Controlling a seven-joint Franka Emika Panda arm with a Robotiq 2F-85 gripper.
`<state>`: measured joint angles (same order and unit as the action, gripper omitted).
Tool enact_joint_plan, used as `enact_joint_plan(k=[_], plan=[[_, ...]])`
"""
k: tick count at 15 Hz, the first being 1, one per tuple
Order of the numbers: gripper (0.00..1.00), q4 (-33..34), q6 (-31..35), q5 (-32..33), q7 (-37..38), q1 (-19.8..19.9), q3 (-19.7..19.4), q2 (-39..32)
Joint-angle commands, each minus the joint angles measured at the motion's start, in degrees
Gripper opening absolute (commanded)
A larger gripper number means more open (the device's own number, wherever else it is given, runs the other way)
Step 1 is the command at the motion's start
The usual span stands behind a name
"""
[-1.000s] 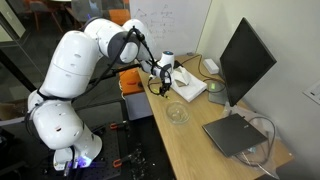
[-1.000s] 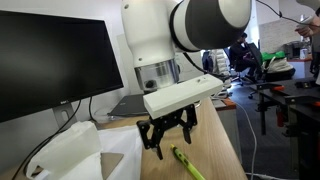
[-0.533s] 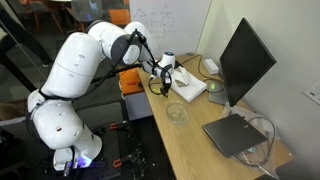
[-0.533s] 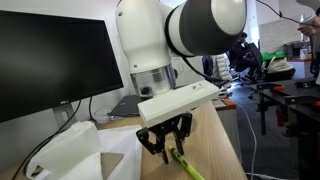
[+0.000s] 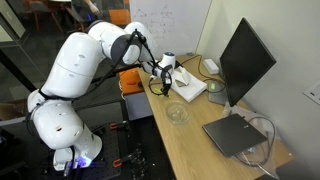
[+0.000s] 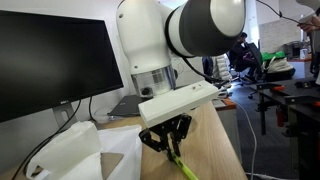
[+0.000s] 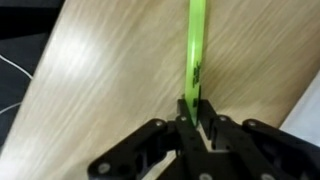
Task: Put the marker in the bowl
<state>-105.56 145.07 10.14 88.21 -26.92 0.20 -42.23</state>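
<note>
Gripper (image 7: 197, 116) clenched on the end of the marker (image 7: 195, 40), which lies on the table (image 7: 100, 70) at top centre of the wrist view; this off-centre grip may let it swivel and miss the bowl (image 5: 177, 113).

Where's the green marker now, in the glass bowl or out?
Out: the marker lies on the desk, its near end inside the gripper; the bowl stands apart.

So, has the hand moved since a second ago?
Yes. The hand has come down toward the wooden desk, farther below the monitor, and now grips the green marker.
</note>
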Motion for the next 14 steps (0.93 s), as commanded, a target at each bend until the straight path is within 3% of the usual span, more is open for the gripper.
enact_joint_plan(k=[1, 8, 14], plan=[[0.05, -2.1, 0.0, -1.4, -1.9, -0.2, -0.2, 2.7], [0.03, -6.6, 0.8, -0.5, -1.7, 1.8, -2.0, 12.5], [0.03, -12.3, 0.0, 1.8, -0.1, 6.3, -7.0, 19.4]])
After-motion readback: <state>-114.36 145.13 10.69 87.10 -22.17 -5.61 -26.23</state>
